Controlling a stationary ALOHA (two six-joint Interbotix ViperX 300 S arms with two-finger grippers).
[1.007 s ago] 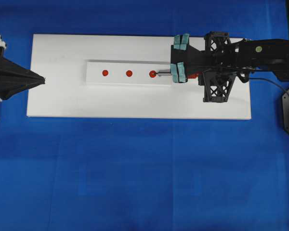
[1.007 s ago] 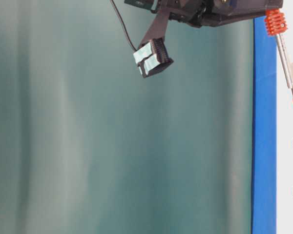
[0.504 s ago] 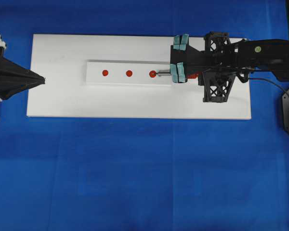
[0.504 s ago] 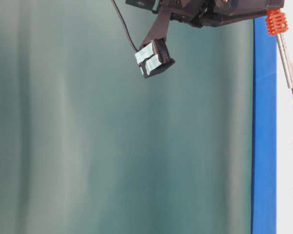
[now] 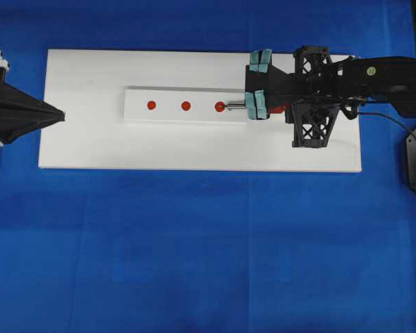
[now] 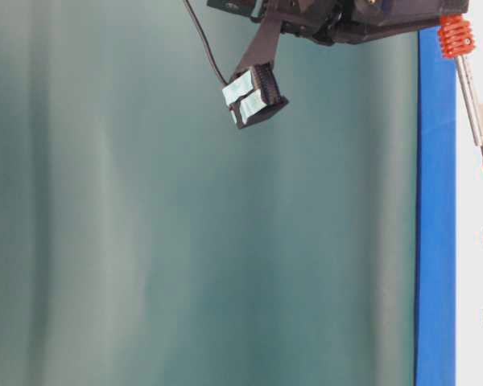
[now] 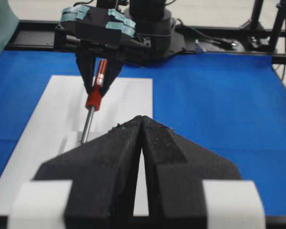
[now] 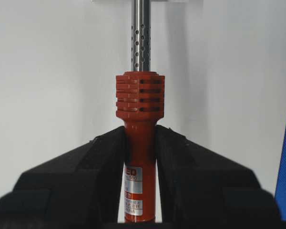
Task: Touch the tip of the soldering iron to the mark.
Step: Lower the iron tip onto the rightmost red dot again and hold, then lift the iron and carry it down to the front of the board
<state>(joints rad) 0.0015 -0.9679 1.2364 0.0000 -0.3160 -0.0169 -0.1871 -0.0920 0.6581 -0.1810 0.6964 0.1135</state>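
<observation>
Both arms hold level: right gripper [image 8: 140, 157] clamps the soldering iron [image 8: 139, 143], angled down; left gripper [image 7: 140, 143] is closed, empty.

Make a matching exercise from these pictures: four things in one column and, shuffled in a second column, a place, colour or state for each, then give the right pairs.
Things
1. soldering iron
2. left tool
3. tip
4. cloth

Descriptions
A. blue, spread under the white board
B. at the red dot nearest the right tool
C. shut and holding nothing, at the board's left end
D. red handle clamped between black fingers

Pairs: 1-D, 2-C, 3-B, 4-A
</observation>
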